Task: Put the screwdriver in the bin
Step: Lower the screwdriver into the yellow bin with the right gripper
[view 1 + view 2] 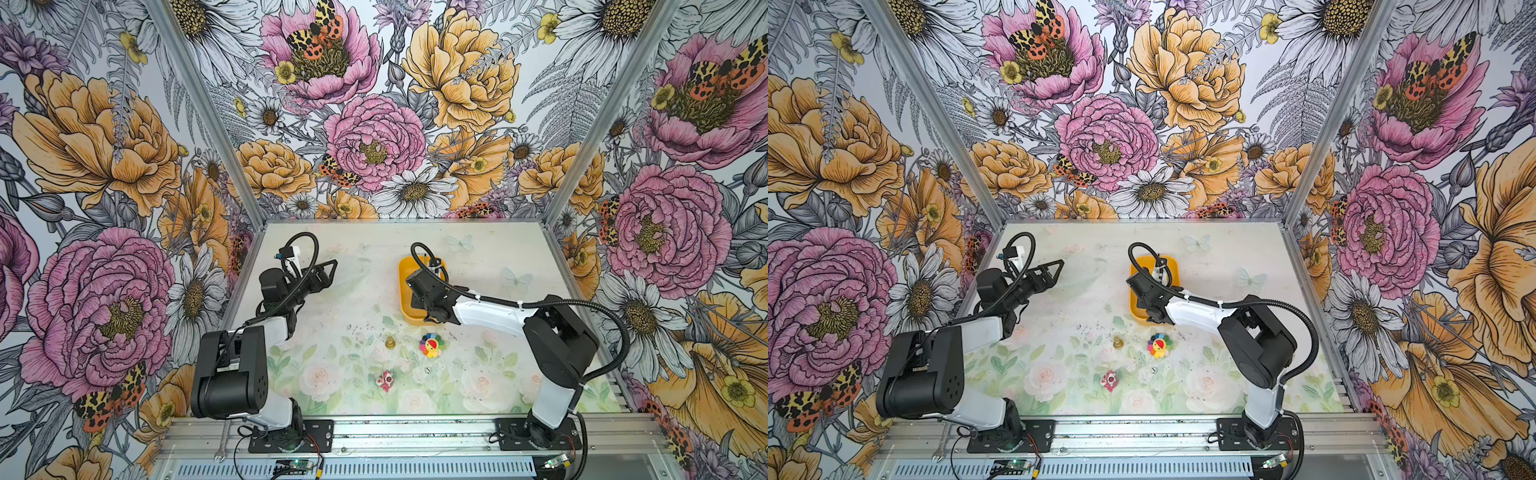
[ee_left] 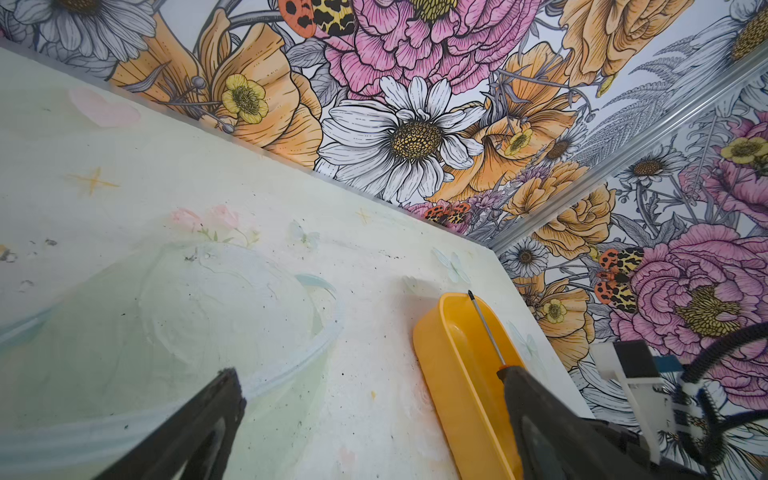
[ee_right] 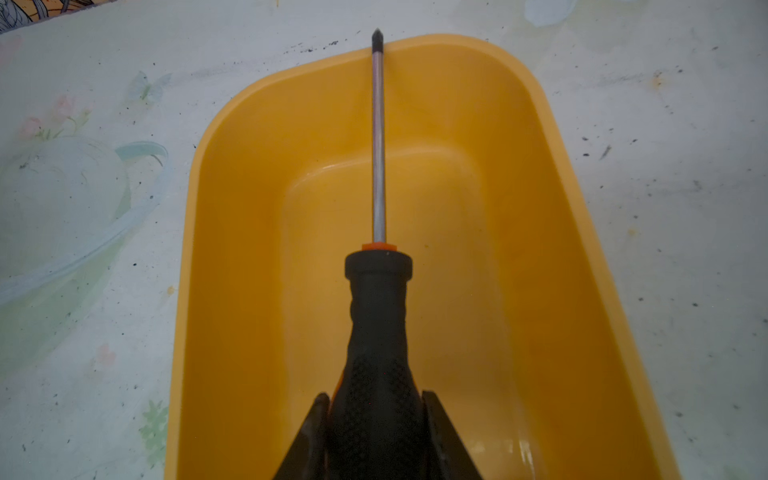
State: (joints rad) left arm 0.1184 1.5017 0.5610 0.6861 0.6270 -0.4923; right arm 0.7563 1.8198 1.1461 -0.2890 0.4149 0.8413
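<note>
A: Screwdriver [image 3: 378,291], what's it look like?
B: Black handle w/ a cross-hatched grip, orange collar at the neck, thin silvery shaft, dark pointed tip.
A: Where's it at?
B: Over the bin [image 3: 232,249], lengthwise, approx. down its middle. Handle sits above the inside and the tip pokes just past the far short rim. Touching the rim or just above it, can't tell.
A: Held?
B: Yes. The right gripper [image 3: 376,401] is clamped on the fat part of the handle, one finger each side.
A: And the bin?
B: Yellow-orange plastic, shallow, rounded corners, glossy inside.
A: Other arm?
B: The left gripper [image 2: 369,370] is spread wide w/ nothing in it, well apart from the bin.
A: Surface?
B: Pale tabletop [image 1: 353,249] w/ a faded rose + butterfly print and black specks. Toward the front are a small brass piece [image 1: 390,343], a rainbow flower toy [image 1: 431,345] near it, and a red-white item [image 1: 385,380]. A silver wrench [image 1: 221,440] lies on the front rail.
A: Room?
B: Walls [image 1: 374,124] in a big floral print: pink peonies, orange blooms, daisies, spotted moths. Aluminium posts [image 1: 208,116] at the corners.
</note>
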